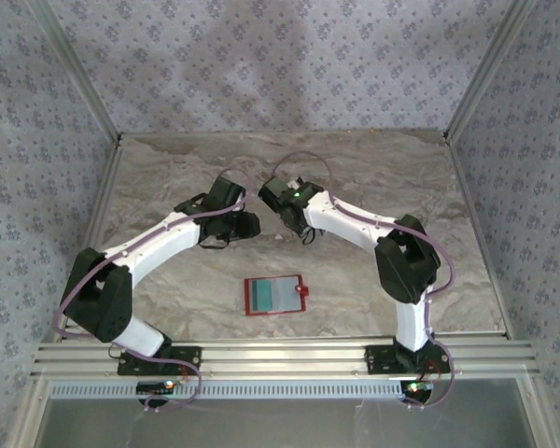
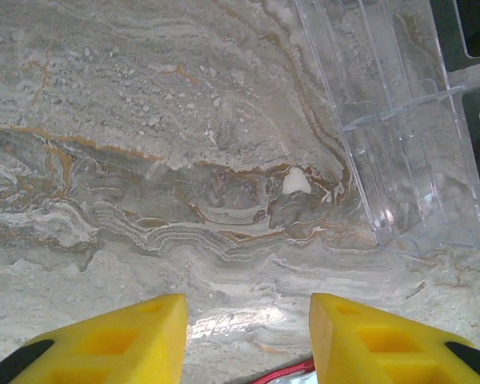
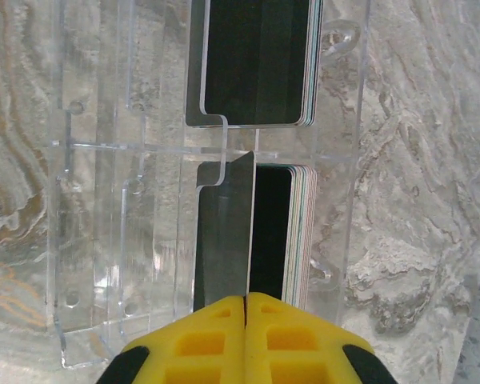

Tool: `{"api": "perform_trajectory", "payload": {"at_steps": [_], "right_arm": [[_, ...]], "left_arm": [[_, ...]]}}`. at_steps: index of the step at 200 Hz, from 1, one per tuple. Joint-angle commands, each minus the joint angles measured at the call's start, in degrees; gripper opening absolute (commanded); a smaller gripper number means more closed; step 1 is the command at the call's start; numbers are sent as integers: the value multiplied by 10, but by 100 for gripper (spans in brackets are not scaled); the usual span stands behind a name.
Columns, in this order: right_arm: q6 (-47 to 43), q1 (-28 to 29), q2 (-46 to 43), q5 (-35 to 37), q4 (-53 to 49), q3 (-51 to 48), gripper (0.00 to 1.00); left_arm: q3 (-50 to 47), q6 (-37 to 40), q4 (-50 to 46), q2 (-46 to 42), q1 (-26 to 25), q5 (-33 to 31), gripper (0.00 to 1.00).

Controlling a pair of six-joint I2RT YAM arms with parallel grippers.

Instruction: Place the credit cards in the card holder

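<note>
Probably the card holder — mostly cropped

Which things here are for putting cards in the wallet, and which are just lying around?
For the job: red wallet; cards stacked in the rack; one card pinched in the right jaws.
Just around: clear rack; marble table.

Overhead: whole table; wrists close, downward, sharing clear rack.
</note>
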Motion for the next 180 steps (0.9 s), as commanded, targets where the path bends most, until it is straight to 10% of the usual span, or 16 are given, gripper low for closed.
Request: {"api": "perform_trajectory", "payload": {"at_steps": [1,105,180], "right_arm": [[26,-2,-30,-60,-22,13,0],[14,-31,-148,-169,29,-1,0],[135,-166,-360,-571,320,-220,0]], "left_arm": [[0,16,-19,-14,5,9,44],[-21,4,-10,-68,8,16,44],[-76,-45,191,-183,8,196,65]]}}
